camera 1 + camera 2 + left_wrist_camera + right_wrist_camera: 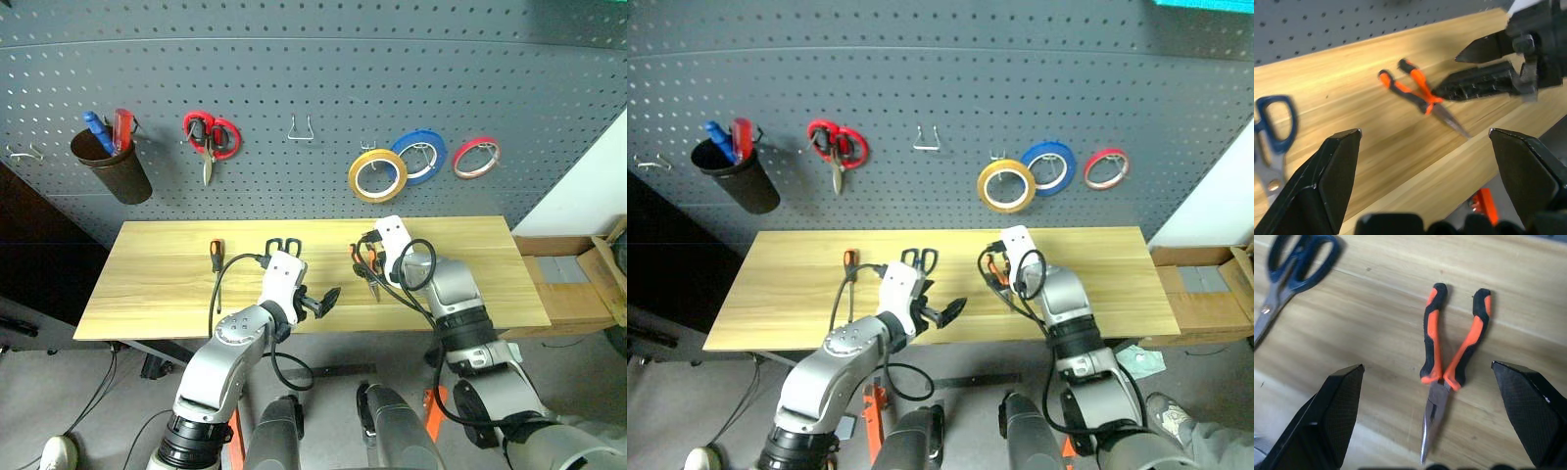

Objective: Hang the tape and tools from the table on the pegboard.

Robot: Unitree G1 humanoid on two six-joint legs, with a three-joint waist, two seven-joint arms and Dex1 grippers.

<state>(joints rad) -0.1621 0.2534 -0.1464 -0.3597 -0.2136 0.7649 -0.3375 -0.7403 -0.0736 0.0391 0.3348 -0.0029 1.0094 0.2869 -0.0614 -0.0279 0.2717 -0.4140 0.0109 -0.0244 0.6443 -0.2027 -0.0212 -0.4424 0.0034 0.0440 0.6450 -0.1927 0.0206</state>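
Orange-and-black pliers [1449, 367] lie flat on the wood-grain worktop [147, 284], long axis running front to back: handles toward the pegboard [313, 88] at twelve o'clock, nose toward the front edge at six. The right tool [1425, 431] hovers above them, fingers spread and empty. The left tool [1425, 196], also spread and empty, sits at nine o'clock of the pliers. The right wrist view adds the blue-handled scissors [1293, 264]; the head views add the yellow tape [377, 175] already hanging on the pegboard.

Head stereo pair high, facing pegboard [313, 69] and table [147, 284], wrist cameras close over shared pliers [1449, 357]
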